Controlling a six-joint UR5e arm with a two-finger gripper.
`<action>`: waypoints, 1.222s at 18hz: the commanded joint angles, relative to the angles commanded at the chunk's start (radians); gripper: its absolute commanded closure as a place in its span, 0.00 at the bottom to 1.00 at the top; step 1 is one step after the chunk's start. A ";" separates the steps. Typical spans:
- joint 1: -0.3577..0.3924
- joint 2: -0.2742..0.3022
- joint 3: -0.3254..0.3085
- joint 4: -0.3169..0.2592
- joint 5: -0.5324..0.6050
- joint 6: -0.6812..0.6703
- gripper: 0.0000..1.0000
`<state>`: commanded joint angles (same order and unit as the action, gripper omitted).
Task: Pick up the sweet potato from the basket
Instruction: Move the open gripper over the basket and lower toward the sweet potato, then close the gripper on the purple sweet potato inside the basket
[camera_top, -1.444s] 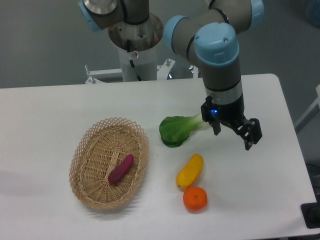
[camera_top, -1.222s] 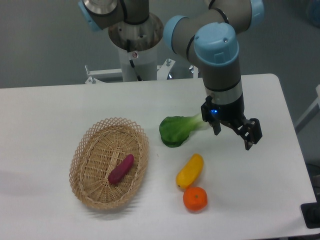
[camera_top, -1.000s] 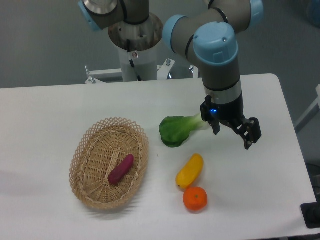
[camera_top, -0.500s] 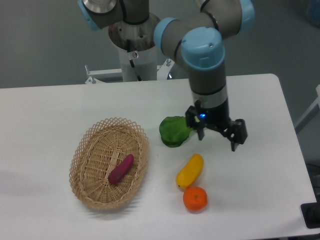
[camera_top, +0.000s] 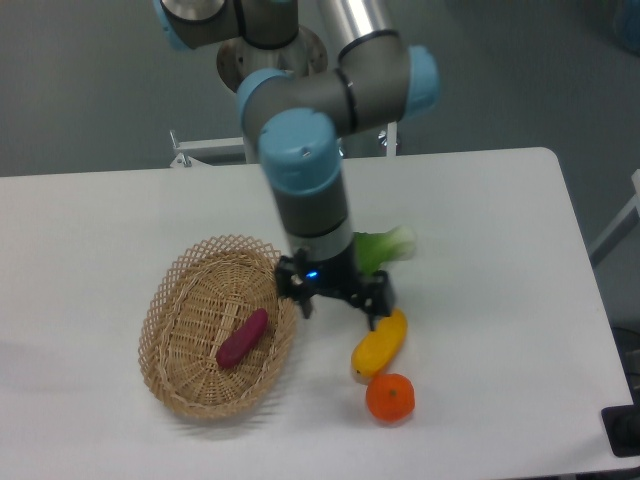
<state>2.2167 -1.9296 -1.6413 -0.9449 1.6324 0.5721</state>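
From the fixed camera, the arm has swung well across the table (camera_top: 100, 210) in the last moments — it hung over the right side, beyond the leafy green vegetable (camera_top: 385, 245), and the gripper (camera_top: 338, 303) is now just off the right rim of the basket (camera_top: 180, 385). That reads as the approach leg of the pick: nothing is grasped yet, and the final stretch over the basket is still to come.

The jaws stand spread, with nothing between them; one fingertip sits beside the basket's rim, the other near the top end of the yellow vegetable (camera_top: 379, 344), with the orange fruit (camera_top: 390, 398) just below that.

The sweet potato (camera_top: 242, 338) lies on the basket floor, slanted from lower left to upper right, untouched. It sits to the left of the jaws and a little lower in the picture — near, but apart, with the basket's woven rim between them.
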 joint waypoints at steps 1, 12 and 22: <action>-0.008 -0.014 -0.003 0.003 -0.025 0.014 0.00; -0.104 -0.066 -0.061 0.006 -0.052 0.029 0.00; -0.111 -0.097 -0.101 0.084 -0.043 0.063 0.00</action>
<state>2.1062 -2.0263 -1.7426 -0.8607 1.5892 0.6349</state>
